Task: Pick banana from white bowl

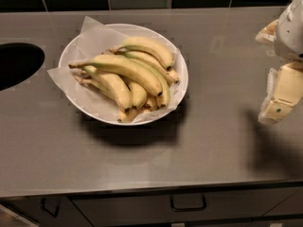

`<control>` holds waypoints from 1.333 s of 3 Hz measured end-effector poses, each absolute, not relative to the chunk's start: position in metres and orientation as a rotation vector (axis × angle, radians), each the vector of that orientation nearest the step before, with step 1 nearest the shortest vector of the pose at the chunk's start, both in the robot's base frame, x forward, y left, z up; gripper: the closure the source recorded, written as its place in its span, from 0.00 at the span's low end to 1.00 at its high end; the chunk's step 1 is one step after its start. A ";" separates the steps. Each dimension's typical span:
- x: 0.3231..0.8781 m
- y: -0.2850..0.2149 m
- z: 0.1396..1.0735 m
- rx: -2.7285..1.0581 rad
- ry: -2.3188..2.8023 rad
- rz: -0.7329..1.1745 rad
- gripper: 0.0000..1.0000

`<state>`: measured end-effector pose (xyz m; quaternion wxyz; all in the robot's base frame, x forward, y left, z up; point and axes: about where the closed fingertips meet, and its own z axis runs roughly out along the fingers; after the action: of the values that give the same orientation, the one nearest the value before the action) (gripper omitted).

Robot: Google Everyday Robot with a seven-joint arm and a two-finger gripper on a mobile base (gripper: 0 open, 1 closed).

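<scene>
Camera view: banana (124,68) is laid atop the other bananas (147,47) in the white bowl (184,79), long axis left-right, stem pointed left, dark tip lower right. Gripper (268,74) is positioned at the right edge, jaws spread, nothing gripped.

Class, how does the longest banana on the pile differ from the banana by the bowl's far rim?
The longest banana stretches across most of the pile; the far-rim banana is shorter and plumper. The longest banana lies over the middle; the far-rim banana sits behind it, near the rim. Both lie in the white bowl, stems leftward. The gripper is at the right, apart from the bowl.
</scene>
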<state>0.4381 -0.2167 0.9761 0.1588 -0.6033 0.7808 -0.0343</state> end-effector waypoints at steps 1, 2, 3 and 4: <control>0.438 -0.216 0.976 -1.725 2.232 -0.098 0.00; 0.443 -0.189 0.978 -1.776 2.178 -0.084 0.00; 0.447 -0.155 0.977 -1.833 2.124 -0.055 0.00; 0.447 -0.155 0.977 -1.833 2.124 -0.055 0.00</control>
<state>0.4468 -0.1552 0.9774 0.1670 -0.6439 0.7464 -0.0192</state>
